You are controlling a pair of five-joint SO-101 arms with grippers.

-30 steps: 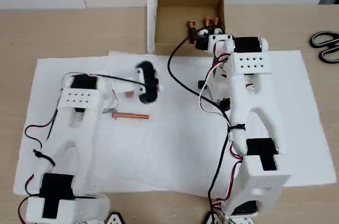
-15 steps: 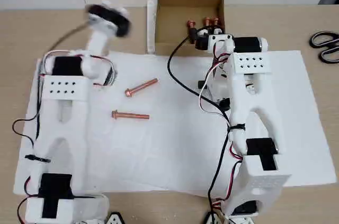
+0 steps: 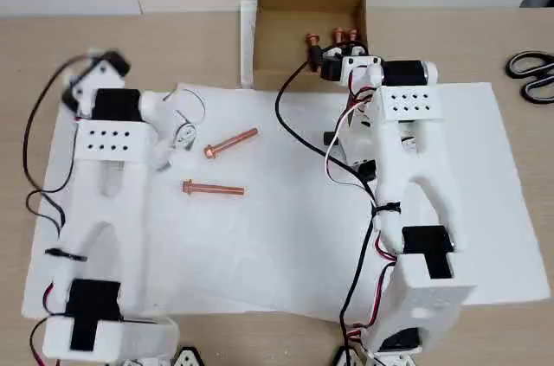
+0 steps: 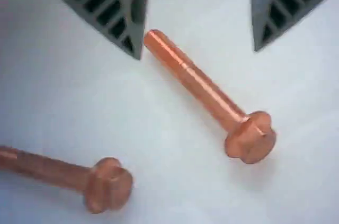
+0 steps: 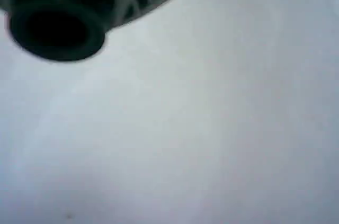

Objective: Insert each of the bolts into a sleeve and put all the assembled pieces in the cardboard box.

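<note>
Two copper bolts lie on the white sheet [image 3: 286, 236]: one slanted [image 3: 231, 143], one lower and nearly level [image 3: 213, 188]. My left gripper [image 4: 198, 17] hangs open just above the lower bolt, whose threaded tip lies between the fingers; the other bolt [image 4: 69, 173] lies beside it. From above, the left arm [image 3: 108, 137] stands at the sheet's left. My right gripper is shut on a black sleeve [image 5: 55, 30] above bare paper, under the right arm [image 3: 407, 115]. The cardboard box [image 3: 277, 37] at the back holds assembled pieces [image 3: 333, 35] with copper heads.
Scissors [image 3: 532, 72] lie at the table's far right edge. Black and red cables [image 3: 299, 132] loop across the sheet near the right arm. The sheet's middle and front are bare paper.
The left arm swung up and back from the sheet's middle to the left side. The slanted bolt, half covered a second ago, now lies uncovered. The right arm has kept still.
</note>
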